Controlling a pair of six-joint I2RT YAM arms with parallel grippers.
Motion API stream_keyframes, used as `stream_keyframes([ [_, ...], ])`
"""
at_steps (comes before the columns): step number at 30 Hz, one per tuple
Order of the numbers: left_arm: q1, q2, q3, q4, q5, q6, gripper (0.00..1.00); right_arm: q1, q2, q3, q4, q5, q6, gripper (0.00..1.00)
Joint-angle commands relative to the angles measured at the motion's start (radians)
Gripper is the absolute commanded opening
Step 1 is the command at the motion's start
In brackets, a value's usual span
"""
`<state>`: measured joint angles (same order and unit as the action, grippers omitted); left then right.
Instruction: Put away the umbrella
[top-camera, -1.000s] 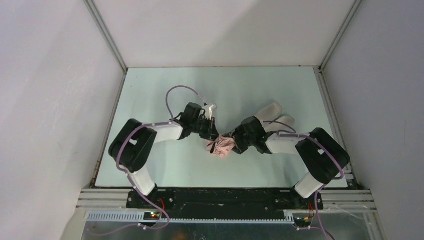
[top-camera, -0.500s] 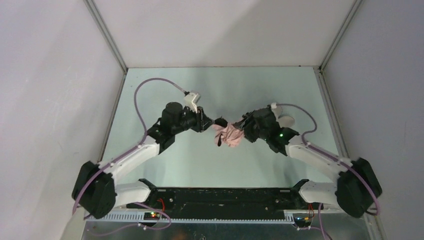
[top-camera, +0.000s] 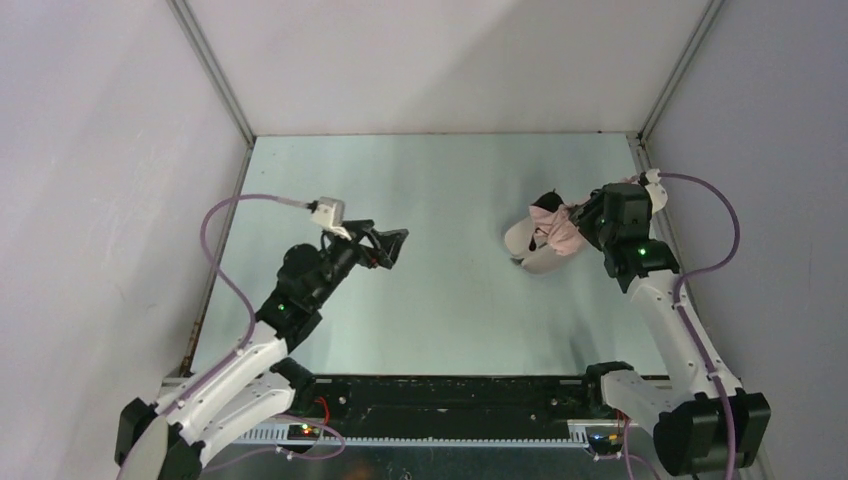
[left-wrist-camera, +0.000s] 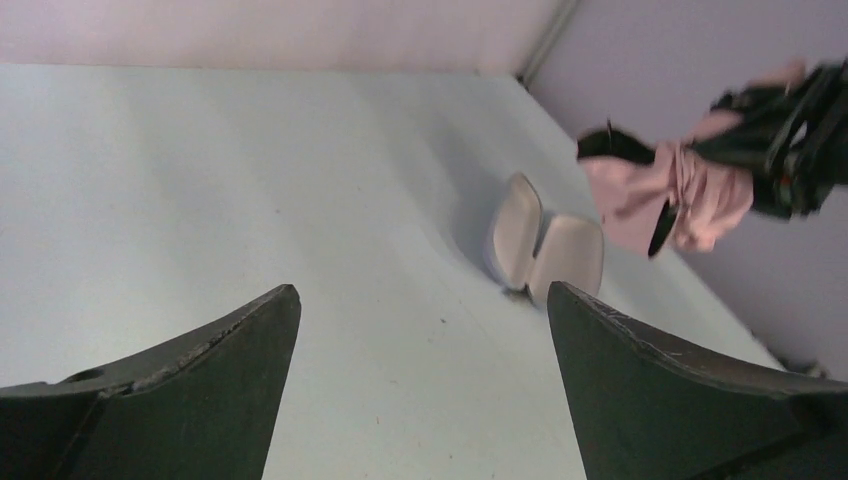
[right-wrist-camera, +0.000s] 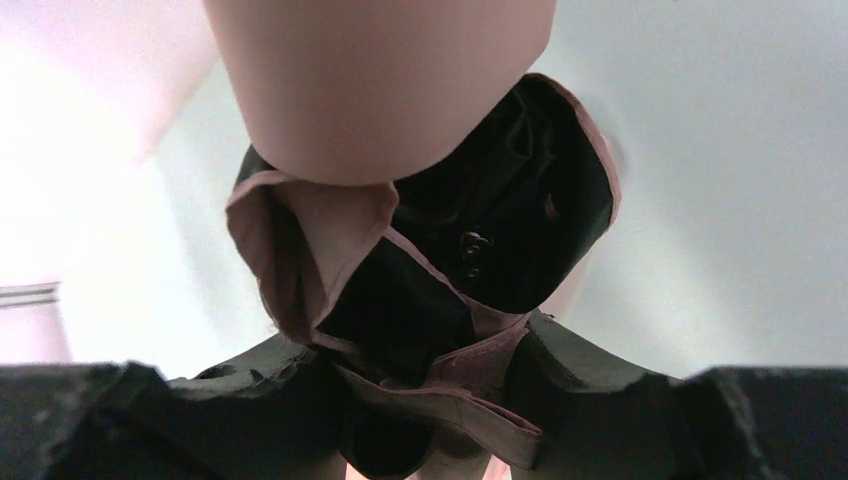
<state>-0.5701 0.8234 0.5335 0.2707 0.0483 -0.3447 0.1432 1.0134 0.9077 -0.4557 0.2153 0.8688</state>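
The umbrella (top-camera: 557, 228) is a crumpled bundle of salmon-pink fabric with dark folds, held in the air at the right of the table. My right gripper (top-camera: 578, 226) is shut on it; in the right wrist view the fabric (right-wrist-camera: 310, 240) is pinched between both fingers of that gripper (right-wrist-camera: 420, 365). The pale oblong case (top-camera: 525, 252) lies open on the table just below and left of the bundle. My left gripper (top-camera: 388, 243) stands open and empty at the left-middle, well apart from the umbrella (left-wrist-camera: 690, 190), with its own jaws (left-wrist-camera: 422, 300) wide.
White walls close in the table (top-camera: 430, 310) on three sides, the right wall close behind the right arm. The open case (left-wrist-camera: 545, 248) shows as two shell halves standing on edge. A rounded pale shape (right-wrist-camera: 380, 80) fills the top of the right wrist view.
My left gripper opened, let go of the umbrella and drew back to the left. The right gripper carried the umbrella right and farther back, over the case.
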Motion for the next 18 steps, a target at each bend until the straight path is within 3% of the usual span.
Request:
stream_keyframes([
  [1, 0.000, -0.074, -0.097, 0.132, -0.250, -0.210, 1.00, -0.078, 0.076, 0.027, 0.015, 0.005, -0.145, 0.27],
  [6, 0.005, 0.018, 0.021, -0.009, -0.077, -0.210, 1.00, -0.111, 0.233, 0.028, 0.083, -0.022, -0.168, 0.27],
  [9, 0.000, 0.067, 0.020, 0.030, 0.002, -0.218, 1.00, -0.114, 0.332, 0.035, 0.108, -0.015, -0.144, 0.27],
  [13, -0.017, 0.097, 0.010, 0.072, 0.030, -0.214, 1.00, -0.114, 0.441, 0.055, 0.114, -0.023, -0.132, 0.27],
  [18, -0.056, 0.164, 0.063, 0.024, 0.053, -0.178, 1.00, -0.079, 0.536, 0.051, 0.097, -0.138, -0.129, 0.24],
])
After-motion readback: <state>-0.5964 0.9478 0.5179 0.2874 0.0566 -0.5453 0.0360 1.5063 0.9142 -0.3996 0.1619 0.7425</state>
